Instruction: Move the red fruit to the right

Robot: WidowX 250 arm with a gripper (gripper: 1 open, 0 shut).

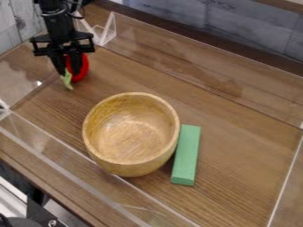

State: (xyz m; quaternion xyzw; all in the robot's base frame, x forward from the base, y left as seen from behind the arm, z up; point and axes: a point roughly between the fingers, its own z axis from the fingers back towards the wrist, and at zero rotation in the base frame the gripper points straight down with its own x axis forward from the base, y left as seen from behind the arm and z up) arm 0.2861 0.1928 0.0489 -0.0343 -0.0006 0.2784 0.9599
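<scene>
The red fruit (77, 66) is small and round, with a light green leafy end pointing down-left. It rests on the wooden table at the far left. My gripper (73, 69) points straight down over it, one black finger on each side of the fruit. The jaws have narrowed until both fingers press on its sides. The fingers hide part of the fruit.
A wooden bowl (119, 162) stands in the middle of the table, right of and nearer than the fruit. A flat green block (187, 155) lies just right of the bowl. Clear plastic walls (278, 191) ring the table, with a clear bracket (104, 31) at the back left.
</scene>
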